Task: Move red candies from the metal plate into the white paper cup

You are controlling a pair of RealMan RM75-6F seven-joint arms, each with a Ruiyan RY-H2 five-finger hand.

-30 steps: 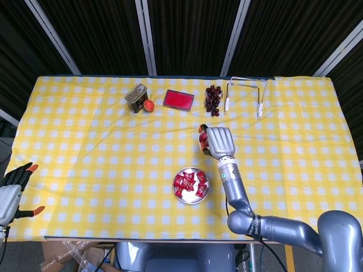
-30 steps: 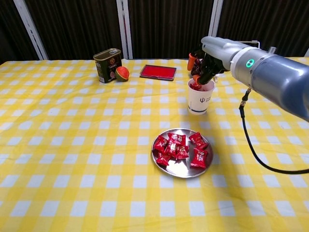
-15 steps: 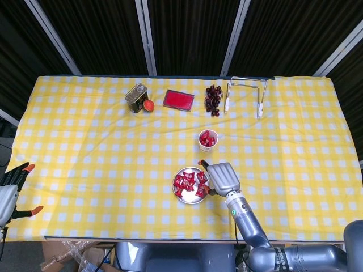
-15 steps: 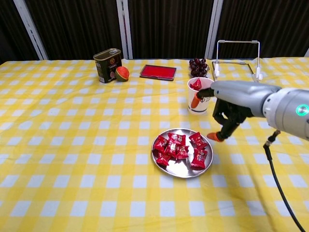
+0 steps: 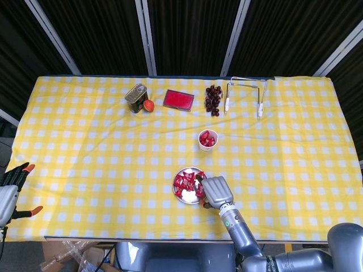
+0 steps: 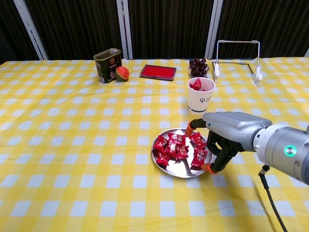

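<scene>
The metal plate (image 6: 180, 170) lies at the table's middle front with several red wrapped candies (image 6: 175, 145) on it; the head view shows the plate (image 5: 176, 191) too. Behind it stands the white paper cup (image 6: 200, 99), red candy showing at its mouth, also seen as the cup (image 5: 207, 140) from above. My right hand (image 6: 218, 139) hovers low over the plate's right edge, fingers spread around the rightmost candies, holding nothing. In the head view the right hand (image 5: 215, 191) covers the plate's right side. My left hand (image 5: 9, 191) sits open off the table's front-left corner.
Along the far edge stand a green tin (image 6: 107, 65), a small red-orange fruit (image 6: 121, 73), a flat red box (image 6: 158, 72), dark grapes (image 6: 197, 66) and a wire rack (image 6: 236, 57). Yellow checked cloth covers the table.
My right hand left the cup, where it dropped a candy, and came back down toward me to the plate's right edge. The left hand stayed put.
</scene>
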